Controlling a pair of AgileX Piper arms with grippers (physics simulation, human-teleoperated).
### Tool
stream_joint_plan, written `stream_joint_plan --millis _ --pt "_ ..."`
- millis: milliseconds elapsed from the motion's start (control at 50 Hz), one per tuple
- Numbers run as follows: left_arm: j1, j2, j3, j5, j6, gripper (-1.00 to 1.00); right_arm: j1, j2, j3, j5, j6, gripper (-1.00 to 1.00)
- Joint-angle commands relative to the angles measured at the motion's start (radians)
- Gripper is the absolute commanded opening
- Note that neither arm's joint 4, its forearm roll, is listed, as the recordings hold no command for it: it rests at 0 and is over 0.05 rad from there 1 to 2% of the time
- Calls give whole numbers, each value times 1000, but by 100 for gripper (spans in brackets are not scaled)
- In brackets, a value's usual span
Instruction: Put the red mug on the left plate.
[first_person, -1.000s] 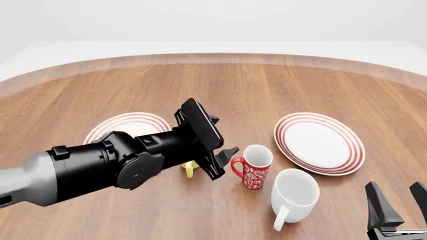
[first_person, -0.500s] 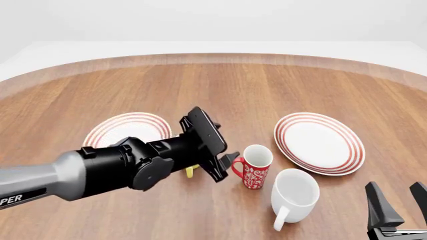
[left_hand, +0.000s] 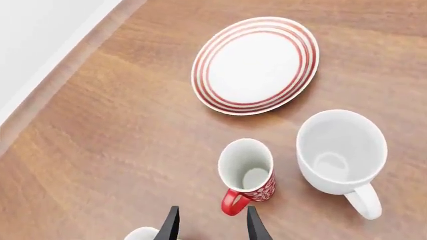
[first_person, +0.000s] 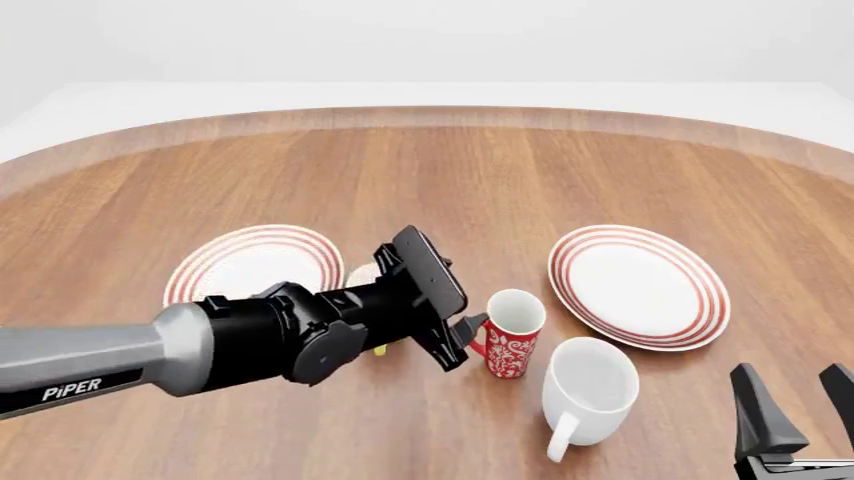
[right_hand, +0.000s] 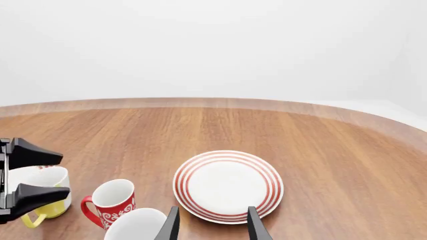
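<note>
Red mug (first_person: 510, 338) upright on the wooden worktop (first_person: 534, 180), near its middle, resting on the wood and not on either plate. Floral pattern visible on its side, white interior, handle pointing toward the left gripper (first_person: 461, 335).

Left gripper: fingers spread apart, nothing between them. In the left wrist view the two fingertips (left_hand: 168, 227) sit on either side of the mug's handle, just short of it; contact cannot be confirmed. Arm reaches in from the left, low over the worktop.

Yellow mug (right_hand: 47, 192): mostly hidden under the left arm in the front view; right wrist view shows it just beside the red mug, on the left arm's side.

White mug (first_person: 585, 390): larger, upright, just beside the red mug on the near-right, handle toward the camera.

Left plate (first_person: 234, 262): flat on the worktop, left of the red mug, partly covered by the arm. Right plate (first_person: 641, 285): right of the red mug, apart from it, close to the white mug.

Right gripper (first_person: 801, 405): parked at lower right corner, fingers apart, holding nothing.
</note>
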Motion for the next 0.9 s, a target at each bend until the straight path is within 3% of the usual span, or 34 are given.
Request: stream_joint_plan --millis 20,900 --pt "-6 37 5 -31 -11 100 0 0 0 0 0 100" --pt "0 129 19 -106 -30 100 0 0 0 0 0 100"
